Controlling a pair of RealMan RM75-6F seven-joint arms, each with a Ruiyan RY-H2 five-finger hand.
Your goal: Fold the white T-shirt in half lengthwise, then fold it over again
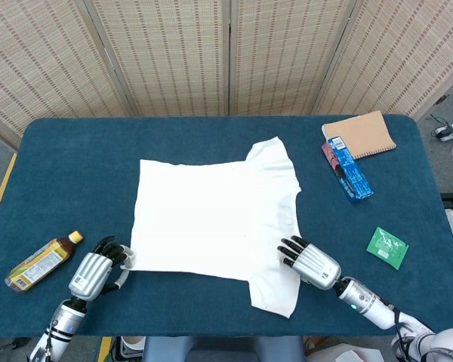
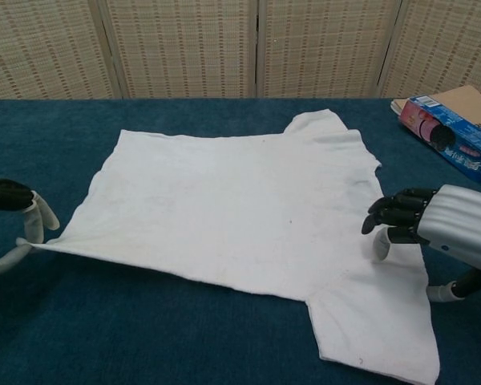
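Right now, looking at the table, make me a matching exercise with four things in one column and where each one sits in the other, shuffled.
Things:
1. white T-shirt
2. amber drink bottle with yellow cap
3. brown spiral notebook
4. green packet

Places:
A. far right corner
B. near left edge
C. middle of the table
D. right side, nearer than the blue box

Pairs: 1-C, 2-B, 3-A, 4-D
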